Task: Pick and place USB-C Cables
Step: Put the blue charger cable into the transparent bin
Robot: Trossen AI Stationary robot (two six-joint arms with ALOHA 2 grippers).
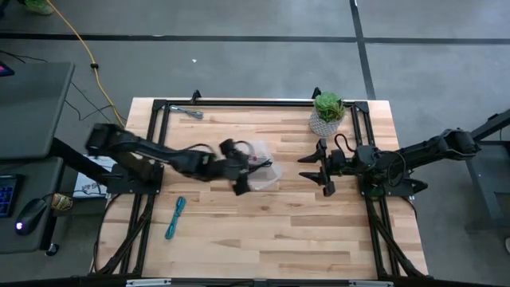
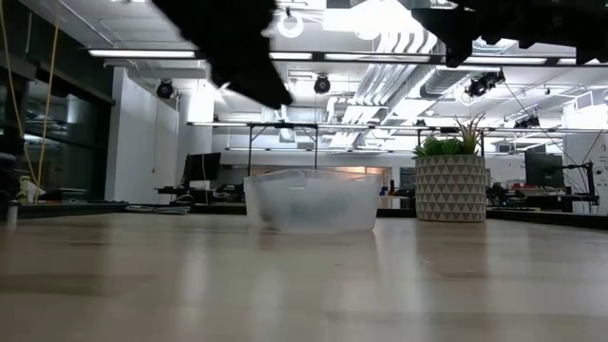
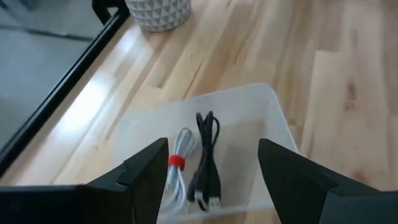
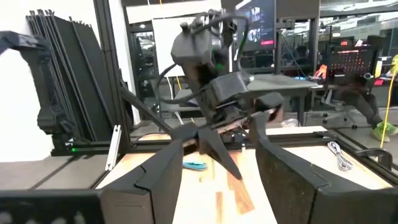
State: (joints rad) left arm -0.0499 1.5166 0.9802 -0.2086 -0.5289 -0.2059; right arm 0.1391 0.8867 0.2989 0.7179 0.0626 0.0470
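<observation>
A clear plastic tub [image 1: 267,174] stands on the table's middle. In the left wrist view the tub's wall [image 3: 273,106] shows, and a black cable [image 3: 208,155] and a white cable with a red tie [image 3: 177,163] lie on its floor. My left gripper [image 3: 211,177] is open and hovers over the tub's near-left part [image 1: 241,169], touching nothing. A teal-blue cable [image 1: 175,217] lies on the table toward the near-left. A silvery grey cable [image 1: 191,112] lies near the far edge. My right gripper [image 1: 319,173] is open and waits right of the tub.
A potted green plant [image 1: 327,113] in a white patterned pot [image 2: 449,187] stands at the far right, behind my right gripper. A black frame [image 1: 239,102] runs along the table's far edge and its sides. Bare wood [image 1: 279,231] lies between the tub and the near edge.
</observation>
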